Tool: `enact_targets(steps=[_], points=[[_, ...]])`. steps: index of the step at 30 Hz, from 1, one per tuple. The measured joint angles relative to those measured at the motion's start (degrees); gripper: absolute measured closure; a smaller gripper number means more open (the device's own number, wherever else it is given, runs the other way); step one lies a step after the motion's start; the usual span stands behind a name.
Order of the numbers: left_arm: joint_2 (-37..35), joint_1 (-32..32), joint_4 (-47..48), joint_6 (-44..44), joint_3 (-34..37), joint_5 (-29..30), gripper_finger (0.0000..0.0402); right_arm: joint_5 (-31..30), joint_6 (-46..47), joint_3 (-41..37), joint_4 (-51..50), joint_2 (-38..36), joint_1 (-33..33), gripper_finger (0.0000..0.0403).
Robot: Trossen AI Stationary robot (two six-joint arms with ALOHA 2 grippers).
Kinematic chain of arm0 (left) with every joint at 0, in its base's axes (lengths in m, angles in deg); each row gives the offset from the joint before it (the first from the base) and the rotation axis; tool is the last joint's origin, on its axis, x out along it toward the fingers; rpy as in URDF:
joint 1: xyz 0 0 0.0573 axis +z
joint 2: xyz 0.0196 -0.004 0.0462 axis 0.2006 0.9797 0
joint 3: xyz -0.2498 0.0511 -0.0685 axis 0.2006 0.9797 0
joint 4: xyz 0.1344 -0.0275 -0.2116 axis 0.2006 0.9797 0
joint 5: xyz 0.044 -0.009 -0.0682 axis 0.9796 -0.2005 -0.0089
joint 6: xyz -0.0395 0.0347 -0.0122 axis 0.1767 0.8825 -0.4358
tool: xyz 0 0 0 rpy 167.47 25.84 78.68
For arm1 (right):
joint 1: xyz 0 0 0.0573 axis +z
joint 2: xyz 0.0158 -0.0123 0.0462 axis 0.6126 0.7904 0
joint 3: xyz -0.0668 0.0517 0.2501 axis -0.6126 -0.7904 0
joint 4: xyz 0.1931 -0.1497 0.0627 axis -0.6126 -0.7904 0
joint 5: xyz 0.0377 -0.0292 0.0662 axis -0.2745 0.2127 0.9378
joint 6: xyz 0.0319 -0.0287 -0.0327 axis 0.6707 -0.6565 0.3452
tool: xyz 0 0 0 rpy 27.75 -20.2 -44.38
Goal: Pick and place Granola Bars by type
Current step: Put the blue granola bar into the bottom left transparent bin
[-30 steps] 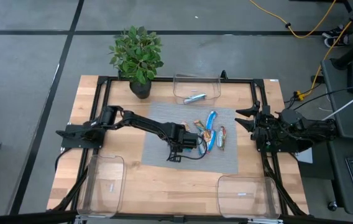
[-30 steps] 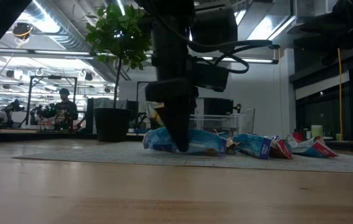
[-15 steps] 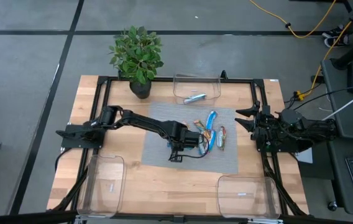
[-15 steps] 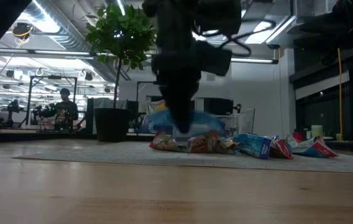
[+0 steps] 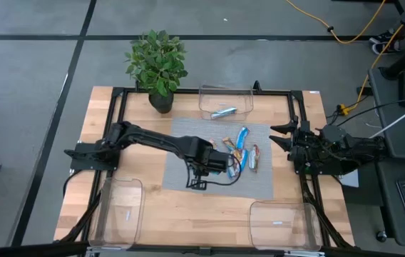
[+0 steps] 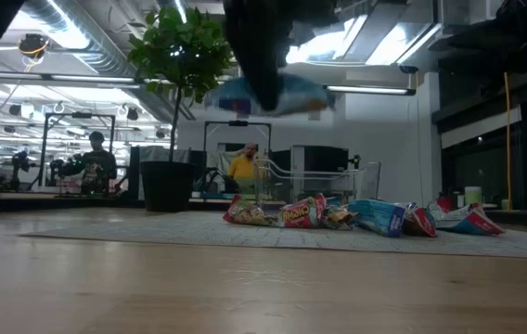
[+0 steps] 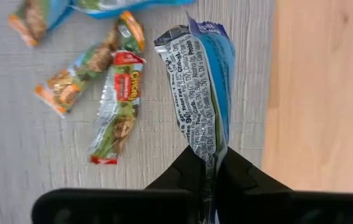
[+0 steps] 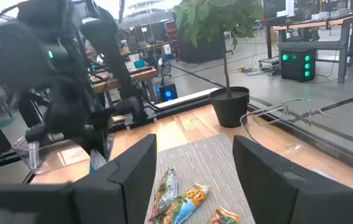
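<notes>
My left gripper (image 7: 210, 165) is shut on a blue granola bar (image 7: 204, 93), which hangs high above the grey mat (image 5: 181, 168) in the low view (image 6: 268, 93). From overhead, this gripper (image 5: 213, 165) hovers at the left of a small pile of bars (image 5: 242, 153). The pile holds blue and orange-red wrappers lying flat on the mat (image 6: 338, 213). One silver bar (image 5: 224, 112) lies in the far clear bin (image 5: 225, 94). My right gripper (image 5: 277, 135) waits open at the table's right edge (image 8: 192, 180), pointing level toward the mat. My left gripper pinches the blue bar's wrapper near its middle (image 7: 206, 152) between its two fingers. The fingers come from above, pointing down. The bar is lifted clear of the mat and the pile, and it sticks out about level from the fingers.
A potted plant (image 5: 158, 68) stands at the far left of the table. Clear bins sit at the near left (image 5: 117, 210) and the near right (image 5: 281, 223). A black frame (image 5: 120, 100) runs around the work area. A person (image 6: 96, 167) shows in the room beyond the table.
My left gripper has risen from the mat with the blue bar, drifting slightly toward the table's near left. The bar lay among the pile a second ago and now hangs well clear above it. The other bars have stayed where they were.
</notes>
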Motion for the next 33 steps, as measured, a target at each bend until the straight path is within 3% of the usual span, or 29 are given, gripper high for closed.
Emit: enact_targets(steps=[9,25,33], points=[[-6.34,0.17,0.89,-3.06,0.01,7.59,0.0391,0.01,-0.07,0.0,-0.19,0.0,0.0,0.0189],[-15.93,0.24,16.54,-8.3,0.03,18.8,0.0389,-0.01,-0.05,0.0,-0.46,0.02,0.01,0.0189],[-29.54,0.05,17.23,-17.88,12.75,20.81,0.0389,-0.03,-0.15,0.0,-0.59,0.02,0.01,0.0189]])
